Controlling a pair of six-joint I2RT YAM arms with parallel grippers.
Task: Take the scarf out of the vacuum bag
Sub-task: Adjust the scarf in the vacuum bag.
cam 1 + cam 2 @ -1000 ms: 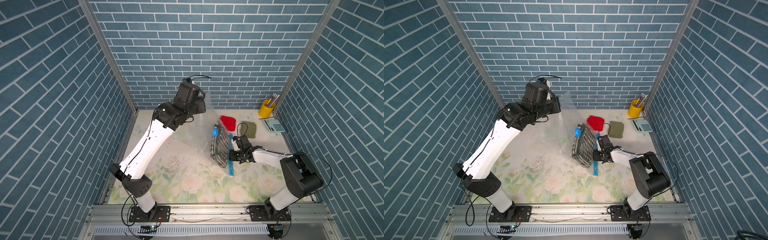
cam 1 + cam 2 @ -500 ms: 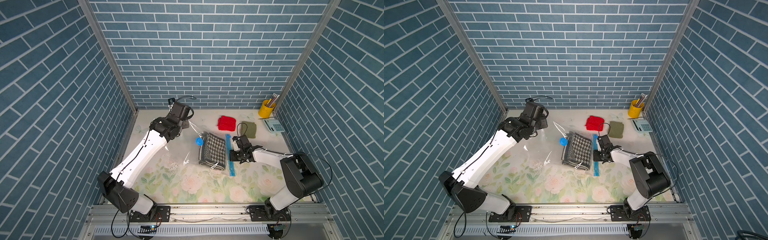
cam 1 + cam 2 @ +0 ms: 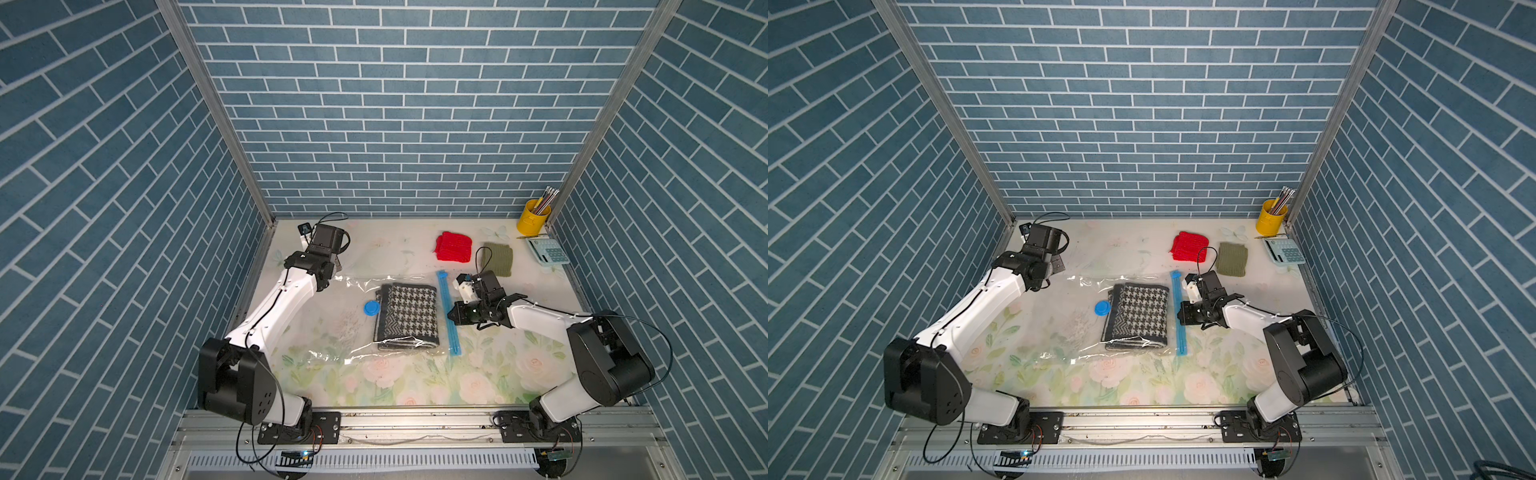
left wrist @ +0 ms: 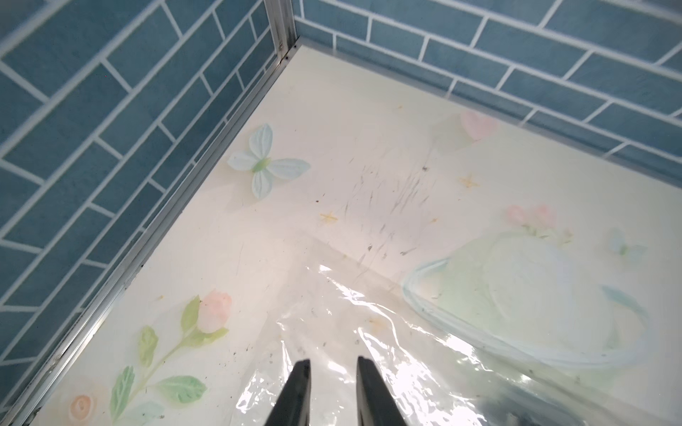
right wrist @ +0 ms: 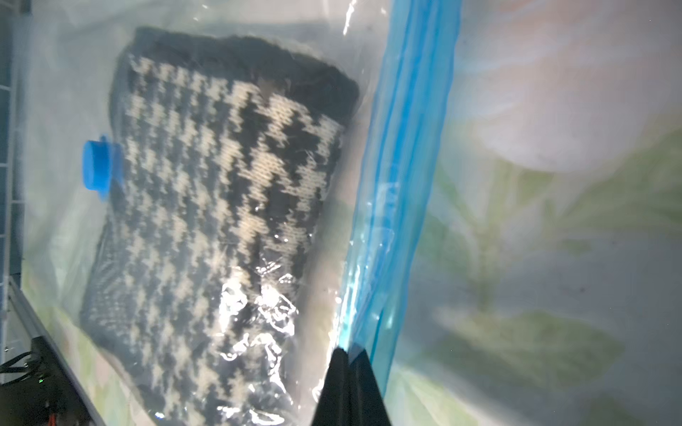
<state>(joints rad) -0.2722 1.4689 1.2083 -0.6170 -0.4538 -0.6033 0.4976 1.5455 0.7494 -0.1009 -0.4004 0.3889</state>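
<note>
Scarf (image 3: pixel 409 316): where does it lie? — Student

Folded flat, in black-and-white houndstooth knit, inside the clear vacuum bag (image 3: pixel 328 332). Both top views show it near the centre of the floral table mat (image 3: pixel 415 386). The bag lies flat on the mat and stretches from the scarf toward 9 o'clock. — Tutor

Which parts of the bag flank it? — Student

The round blue valve cap (image 3: pixel 372 308) sits at the scarf's 9 o'clock edge. The light-blue zip strip (image 3: pixel 444 291) lies just beside its 3 o'clock edge and runs from 12 toward 6 o'clock. — Tutor

Right gripper (image 5: pixel 348 350): position and jaws? — Student

It is at 3 o'clock of the scarf, low over the mat. The jaws are pressed together, pinching the zip strip near its middle. — Tutor

Left gripper (image 4: pixel 330 363)? — Student

It is at the bag's 10 o'clock corner, near the side wall. In the left wrist view the jaws are spread by a narrow gap, over crinkled clear plastic. — Tutor

Other objects? — Student

A red knitted cloth (image 3: pixel 454 247) lies at 1 o'clock of the scarf. An olive knitted cloth (image 3: pixel 498 259) lies just beside the red one, toward 3 o'clock. A yellow cup (image 3: pixel 533 217) holding pencils stands in the 2 o'clock corner of the table. A pale-blue calculator (image 3: pixel 548 250) lies just beside the cup, at its 5 o'clock. — Tutor
</note>
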